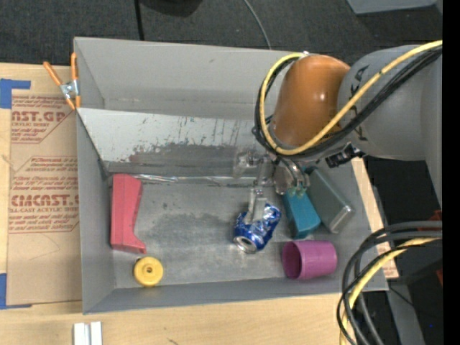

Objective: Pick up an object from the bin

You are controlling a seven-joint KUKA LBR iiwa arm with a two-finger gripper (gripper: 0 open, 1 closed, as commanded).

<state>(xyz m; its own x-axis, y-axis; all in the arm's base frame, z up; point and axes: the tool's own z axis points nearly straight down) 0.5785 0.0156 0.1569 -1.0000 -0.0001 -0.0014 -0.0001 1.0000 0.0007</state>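
Item: one grey metal bin (180, 77), open-topped, with sloping walls and a scuffed, scratched floor; six loose things inside, all lying singly, none heaped. Contents, left to right: a pink plastic L-shaped block (124, 210), lying flat along the left wall with its foot toward the front; a small yellow round disc with a centre hole (149, 270), just beside that foot in the front left corner; a crushed blue-and-white metal drinks can (262, 228), on its side at centre front, apart from the walls, its printing too crumpled and small to read; a teal box-shaped block (302, 216), just right of the can; a grey flat oblong piece (334, 207), lying against the right wall beside the teal block and partly under the arm; a purple plastic cup (310, 259), tipped on its side in the front right corner with its mouth toward the left, near the can and the teal block. Robot: the grey arm (402, 113), with an orange domed cover (309, 99) at its wrist, reaches in from the right. The gripper (256, 203) is down directly over the crushed can and meets its upper end; whether it is open or closed on the can cannot be told.
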